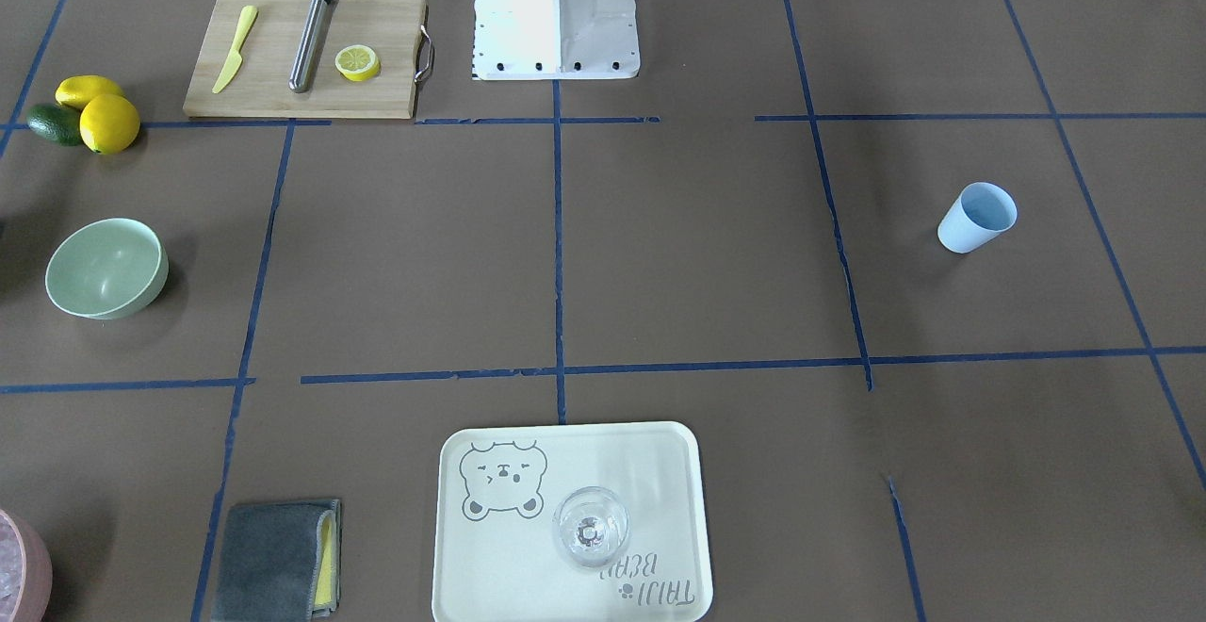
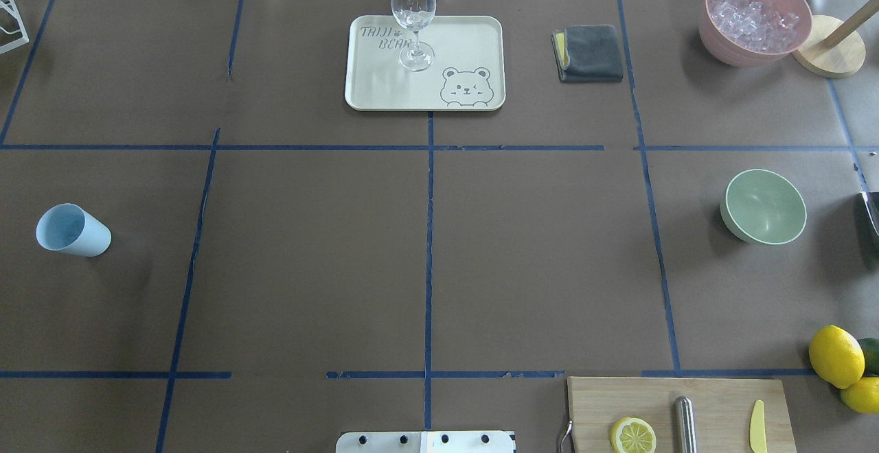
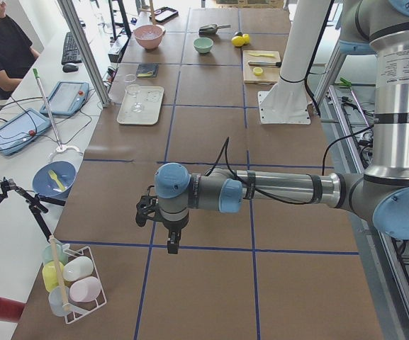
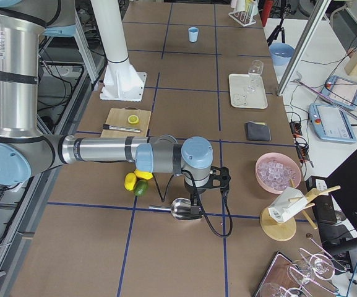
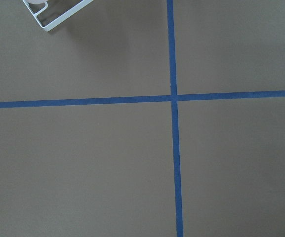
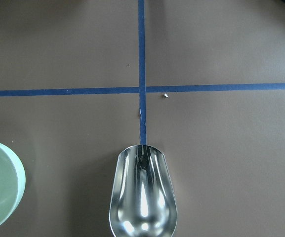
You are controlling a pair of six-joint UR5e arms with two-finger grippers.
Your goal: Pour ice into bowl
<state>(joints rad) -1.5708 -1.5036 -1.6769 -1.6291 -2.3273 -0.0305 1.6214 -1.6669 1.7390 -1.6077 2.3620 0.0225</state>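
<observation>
A robotics lab, set up for recording manipulation trials. Two grey industrial arms, the left arm (image 3: 282, 190) and the right arm (image 4: 104, 151), stand on either side of a white pedestal (image 1: 556, 14). The surface (image 2: 309, 254) is covered in brown paper and split into a grid by blue tape (image 2: 429, 233). Kitchen props such as the bowl (image 2: 763, 207) and a cutting board (image 1: 301, 57) lie in separate cells. On a side bench with aluminium posts (image 3: 83, 49), an operator (image 3: 2, 49) sits by teach pendants (image 3: 66, 98) and a keyboard (image 3: 71, 48).
</observation>
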